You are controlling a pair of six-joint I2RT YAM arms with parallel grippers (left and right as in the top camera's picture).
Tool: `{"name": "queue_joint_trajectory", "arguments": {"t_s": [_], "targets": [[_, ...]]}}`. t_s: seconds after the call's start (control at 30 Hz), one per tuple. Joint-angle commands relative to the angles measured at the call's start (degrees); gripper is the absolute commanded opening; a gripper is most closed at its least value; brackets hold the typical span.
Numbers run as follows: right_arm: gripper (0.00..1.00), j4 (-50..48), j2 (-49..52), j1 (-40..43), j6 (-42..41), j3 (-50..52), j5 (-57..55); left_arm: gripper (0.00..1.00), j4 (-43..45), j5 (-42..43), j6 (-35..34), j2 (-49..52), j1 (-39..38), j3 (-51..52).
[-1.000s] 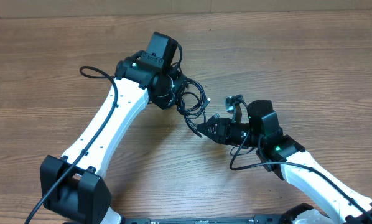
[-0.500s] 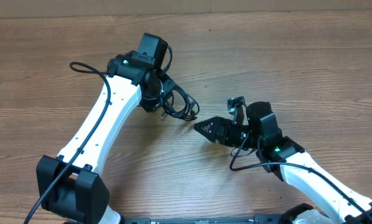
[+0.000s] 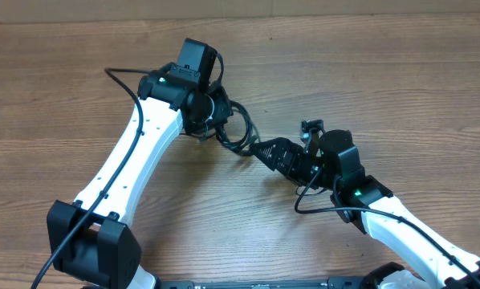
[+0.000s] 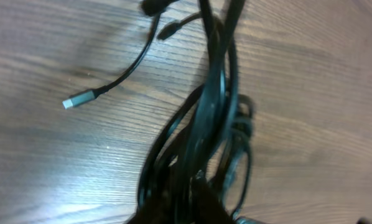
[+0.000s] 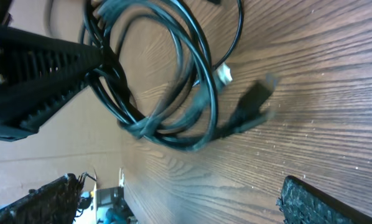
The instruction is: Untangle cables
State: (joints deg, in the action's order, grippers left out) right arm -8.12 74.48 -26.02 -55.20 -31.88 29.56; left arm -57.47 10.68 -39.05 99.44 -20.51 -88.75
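The cables (image 3: 238, 133) hang as a knotted bundle of thin black loops above the wooden table (image 3: 368, 72), between the two arms. My left gripper (image 3: 217, 125) stands over the bundle's left side. In the left wrist view the strands (image 4: 212, 106) run down into the left gripper (image 4: 192, 208), which looks shut on them, and one loose end with a silvery plug (image 4: 71, 101) lies to the left. My right gripper (image 3: 262, 149) is open just right of the bundle. In the right wrist view its wide-apart fingers (image 5: 313, 202) hold nothing, with the loops (image 5: 173, 87) and a white-tipped plug (image 5: 224, 76) ahead.
The left arm's own thicker black cable (image 3: 124, 80) arches over the table at the left. The table's far edge (image 3: 304, 14) runs along the top. Bare wood lies to the right and at the front left.
My right gripper has opened, let go of the strand and moved slightly toward the bundle. The left gripper dragged the bundle left, then shifted slightly back right.
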Motion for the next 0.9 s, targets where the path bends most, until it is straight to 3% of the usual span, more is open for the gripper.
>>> {"name": "queue_joint_trajectory", "arguments": {"t_s": [0.0, 0.03, 0.17, 0.37, 0.47, 0.67, 0.77, 0.87], "targets": [[1.0, -0.35, -0.31, -0.28, -0.31, 0.31, -1.73, 0.55, -1.62, 0.9, 12.22, -0.33, -0.13, -0.98], [1.0, -0.33, -0.31, -0.28, -0.31, 0.31, -1.97, 0.79, -2.38, 0.15, 12.59, -0.33, -0.13, -0.98], [1.0, 0.98, -0.31, -0.26, -0.28, 0.31, -5.11, 1.0, -3.63, -1.22, 11.15, -0.33, -0.13, -0.98], [1.0, 1.6, -0.31, -0.26, 2.25, 0.31, -6.25, 0.98, -7.02, -1.22, -0.24, -0.33, -0.15, -0.96], [1.0, 1.95, -0.31, -0.26, 3.19, 0.31, -6.64, 0.72, -8.55, -1.22, -8.94, -0.33, -0.2, -0.2], [1.0, 3.34, -0.31, -0.26, 3.19, 0.31, -7.87, 0.49, -6.78, -2.73, -25.05, -0.33, -0.92, 6.49], [1.0, 4.57, -0.31, -0.22, 3.19, 0.31, -9.22, 0.5, -1.07, -1.9, -27.89, -0.33, -1.57, 11.15], [1.0, 5.11, -0.31, 0.15, 3.21, 0.31, -9.18, 0.64, 4.79, -0.44, -27.91, -0.33, -2.78, 15.45]]}}
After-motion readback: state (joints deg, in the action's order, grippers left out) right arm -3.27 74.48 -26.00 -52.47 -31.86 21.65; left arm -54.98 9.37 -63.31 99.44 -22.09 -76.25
